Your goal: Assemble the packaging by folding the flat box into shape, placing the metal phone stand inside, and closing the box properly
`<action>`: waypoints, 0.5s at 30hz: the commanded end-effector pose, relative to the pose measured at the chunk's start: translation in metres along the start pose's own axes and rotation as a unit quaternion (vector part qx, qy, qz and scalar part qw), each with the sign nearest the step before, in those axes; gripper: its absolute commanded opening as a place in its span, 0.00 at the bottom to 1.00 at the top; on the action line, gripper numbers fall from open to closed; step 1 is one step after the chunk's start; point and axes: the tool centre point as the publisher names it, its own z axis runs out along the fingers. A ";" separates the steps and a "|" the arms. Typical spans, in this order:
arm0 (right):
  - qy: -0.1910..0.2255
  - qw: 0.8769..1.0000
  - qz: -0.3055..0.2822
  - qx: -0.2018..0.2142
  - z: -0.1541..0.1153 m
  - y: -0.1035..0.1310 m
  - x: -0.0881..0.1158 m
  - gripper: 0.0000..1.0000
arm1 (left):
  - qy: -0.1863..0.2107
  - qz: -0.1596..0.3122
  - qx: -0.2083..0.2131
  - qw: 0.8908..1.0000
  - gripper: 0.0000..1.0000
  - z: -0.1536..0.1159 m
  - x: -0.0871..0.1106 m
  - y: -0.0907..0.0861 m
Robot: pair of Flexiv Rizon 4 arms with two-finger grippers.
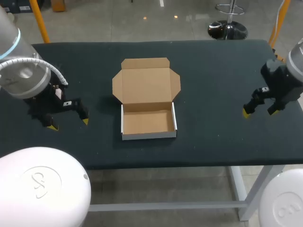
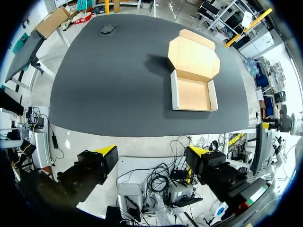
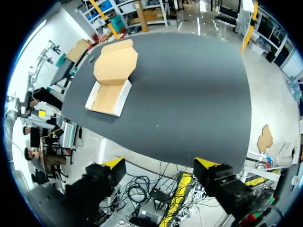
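Lying between left claw (image 1: 70, 124) and right claw (image 1: 259, 112): box (image 1: 147, 135)

The left arm (image 1: 21, 71) comes in from the left side. Its left gripper (image 1: 70, 124) hangs with both yellow-tipped fingers spread wide, tips pointing down. The right arm (image 1: 296, 59) enters from the right. The right gripper (image 1: 259, 112) is spread just as wide, tips down, its wrist seemingly tilted slightly toward the other gripper.

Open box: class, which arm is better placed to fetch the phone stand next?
Probably left. The likely stand, a small dark thing, lies on the left gripper's side of the box; the right gripper is beyond the box.
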 end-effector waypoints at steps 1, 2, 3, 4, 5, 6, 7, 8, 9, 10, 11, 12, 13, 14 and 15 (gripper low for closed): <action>-0.001 1.000 0.002 0.005 0.000 0.002 0.000 1.00 | -0.003 -0.003 -0.002 1.000 1.00 0.002 0.002 -0.002; -0.003 1.000 0.005 0.008 0.000 0.003 0.000 1.00 | -0.003 -0.004 -0.002 1.000 1.00 0.002 0.002 -0.002; -0.004 1.000 0.007 0.008 0.000 0.003 0.000 1.00 | -0.003 -0.004 -0.002 1.000 1.00 0.002 0.002 -0.002; -0.005 1.000 0.007 0.008 0.000 0.003 0.000 1.00 | -0.002 -0.004 -0.002 1.000 1.00 0.002 0.002 -0.002; -0.005 1.000 0.008 0.008 0.000 0.003 -0.001 1.00 | -0.002 -0.004 -0.002 1.000 1.00 0.002 0.002 -0.002; -0.005 1.000 0.011 0.008 0.000 0.003 -0.001 1.00 | -0.002 -0.004 -0.002 1.000 1.00 0.003 0.003 -0.002; -0.007 1.000 0.014 0.009 0.000 0.003 -0.001 1.00 | -0.003 -0.004 -0.002 1.000 1.00 0.003 0.003 -0.002; -0.007 1.000 0.016 0.009 0.000 0.003 -0.001 1.00 | -0.003 -0.004 -0.002 1.000 1.00 0.003 0.003 -0.003; -0.007 1.000 0.018 0.009 0.000 0.003 -0.001 1.00 | -0.003 -0.004 -0.002 1.000 1.00 0.003 0.003 -0.003; -0.007 1.000 0.018 0.009 0.000 0.003 -0.001 1.00 | -0.003 -0.005 -0.002 1.000 1.00 0.003 0.003 -0.004; -0.007 1.000 0.018 0.009 0.000 0.003 -0.001 1.00 | -0.003 -0.005 -0.002 1.000 1.00 0.004 0.004 -0.004; -0.007 1.000 0.018 0.009 0.000 0.003 -0.001 1.00 | -0.004 -0.005 -0.002 1.000 1.00 0.005 0.004 -0.005; -0.007 1.000 0.018 0.009 0.000 0.003 -0.001 1.00 | -0.004 -0.005 -0.001 1.000 1.00 0.006 0.004 -0.005; -0.007 1.000 0.018 0.009 0.000 0.003 -0.001 1.00 | -0.004 -0.006 -0.001 1.000 1.00 0.006 0.004 -0.006; -0.007 1.000 0.018 0.009 0.000 0.003 -0.001 1.00 | -0.004 -0.007 -0.001 1.000 1.00 0.007 0.004 -0.007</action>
